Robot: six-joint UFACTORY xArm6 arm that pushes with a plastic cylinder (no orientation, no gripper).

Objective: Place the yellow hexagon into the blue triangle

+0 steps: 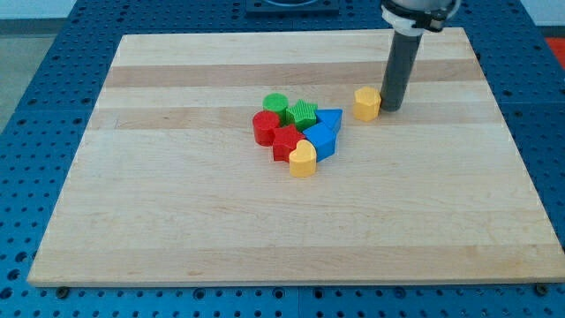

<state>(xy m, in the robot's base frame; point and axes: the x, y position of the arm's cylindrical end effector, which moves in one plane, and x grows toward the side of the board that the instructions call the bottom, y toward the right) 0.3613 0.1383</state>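
The yellow hexagon (367, 102) lies on the wooden board, right of centre towards the view's top. My tip (392, 108) rests on the board just to the hexagon's right, touching or nearly touching it. The blue triangle (329, 118) lies to the hexagon's left, at the right side of a tight cluster of blocks, with a small gap between the two.
The cluster holds a green cylinder (275, 105), a green star (303, 112), a red cylinder (264, 128), a red star-like block (286, 141), a blue block (320, 140) and a yellow heart (303, 159). The wooden board (177, 221) lies on a blue perforated table (35, 71).
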